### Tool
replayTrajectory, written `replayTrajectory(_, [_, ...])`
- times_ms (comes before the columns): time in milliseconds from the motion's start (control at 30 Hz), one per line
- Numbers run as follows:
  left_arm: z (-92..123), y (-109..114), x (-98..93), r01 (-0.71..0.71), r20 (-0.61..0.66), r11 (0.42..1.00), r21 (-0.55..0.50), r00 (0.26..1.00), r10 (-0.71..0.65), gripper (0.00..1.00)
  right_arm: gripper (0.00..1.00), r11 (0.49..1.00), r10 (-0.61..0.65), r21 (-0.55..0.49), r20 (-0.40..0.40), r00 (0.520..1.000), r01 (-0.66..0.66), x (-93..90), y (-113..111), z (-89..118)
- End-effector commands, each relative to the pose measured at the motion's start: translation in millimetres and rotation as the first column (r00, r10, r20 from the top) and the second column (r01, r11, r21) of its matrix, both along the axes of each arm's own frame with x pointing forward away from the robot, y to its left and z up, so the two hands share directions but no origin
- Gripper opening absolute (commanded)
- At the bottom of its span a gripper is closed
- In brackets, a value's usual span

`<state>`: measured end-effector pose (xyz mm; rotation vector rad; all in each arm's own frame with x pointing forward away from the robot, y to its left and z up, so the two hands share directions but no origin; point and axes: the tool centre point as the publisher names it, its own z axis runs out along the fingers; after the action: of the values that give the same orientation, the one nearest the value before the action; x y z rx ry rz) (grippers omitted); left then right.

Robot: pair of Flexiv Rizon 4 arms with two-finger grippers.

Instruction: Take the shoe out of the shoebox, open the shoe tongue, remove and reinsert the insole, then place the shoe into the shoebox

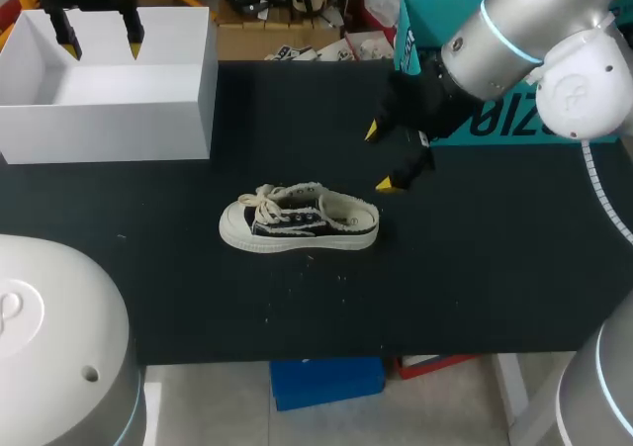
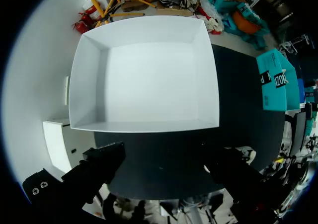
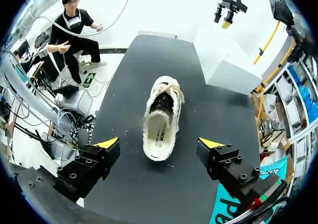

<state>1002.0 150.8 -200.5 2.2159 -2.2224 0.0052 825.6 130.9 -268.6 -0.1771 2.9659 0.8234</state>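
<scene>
Support surface: one desk (image 1: 475, 268) with a matte black top. Three items rest directly on it.

1. Shoebox (image 1: 109, 130): white, open-topped, upright, at the far left corner of the desk.
2. Shoe (image 1: 297, 221): a single low-top, black upper, white sole and laces, frayed cream collar. It stands on its sole near the desk's middle, toe pointing to the shoebox side, well apart from the shoebox. The insole shows inside the opening.
3. Teal box (image 1: 420, 26): at the far right edge, partly hidden.

A few pale specks (image 1: 305, 260) lie on the desk just in front of the shoe.
</scene>
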Motion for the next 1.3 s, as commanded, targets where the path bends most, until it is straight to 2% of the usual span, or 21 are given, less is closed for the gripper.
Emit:
replayTrajectory(33, [1, -1, -0.5, -0.002, -0.002, 1.000, 0.003, 1.000, 0.002, 1.00, 1.00, 1.000, -0.001, 0.000, 0.001, 1.000, 0.001, -0.8, 0, 0])
replayTrajectory(967, [1, -1, -0.5, -0.002, -0.002, 1.000, 0.003, 1.000, 0.002, 1.00, 1.00, 1.000, -0.001, 0.000, 0.001, 1.000, 0.001, -0.8, 0, 0])
replayTrajectory(1100, [1, -1, -0.5, -0.002, -0.002, 1.000, 0.003, 1.000, 0.002, 1.00, 1.00, 0.999, 0.034, 0.037, 0.024, 0.999, -0.035, 24.5, 4, -7])
replayTrajectory(1300, [1, -1, -0.5, -0.002, -0.002, 1.000, 0.003, 1.000, 0.002, 1.00, 1.00, 0.996, 0.066, 0.065, -0.011, 0.998, -0.065, 32.0, 5, -24])
